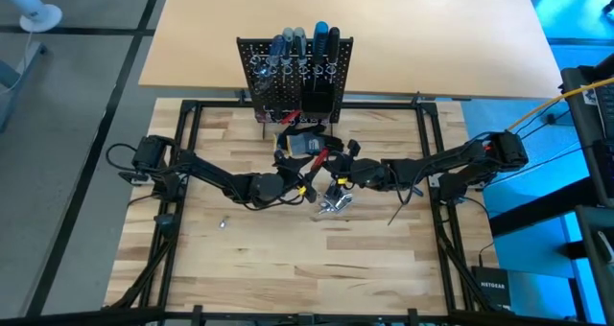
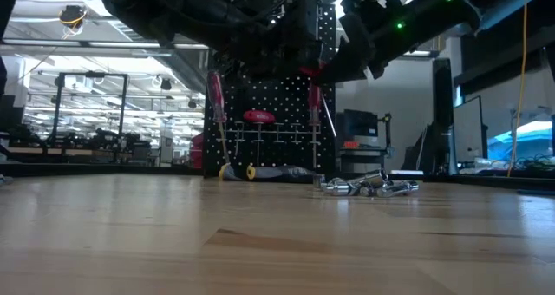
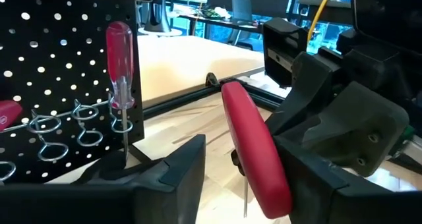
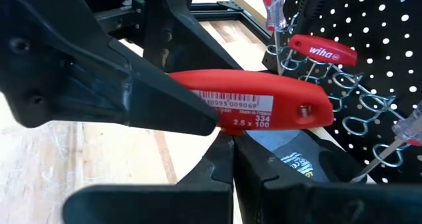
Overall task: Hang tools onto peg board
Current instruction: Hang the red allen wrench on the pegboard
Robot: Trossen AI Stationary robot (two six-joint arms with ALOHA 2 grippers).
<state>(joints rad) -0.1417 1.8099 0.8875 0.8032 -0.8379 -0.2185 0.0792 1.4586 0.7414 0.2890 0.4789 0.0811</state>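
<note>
Both arms stretched inward, meeting before the peg board (image 1: 295, 77). Right gripper clamped on a red-handled T-key (image 3: 256, 151) raised off the table; left gripper still open around its handle. Key's shaft mostly hidden.

Red-handled tool (image 4: 264, 105) with white label, black perforated peg board (image 1: 295, 77), shiny silver pieces (image 2: 368, 187) on pale wood table (image 1: 288, 259)

Two dark, jointed arms (image 1: 206, 173), black angular jaws, looped black cables, small green lights near one wrist.
</note>
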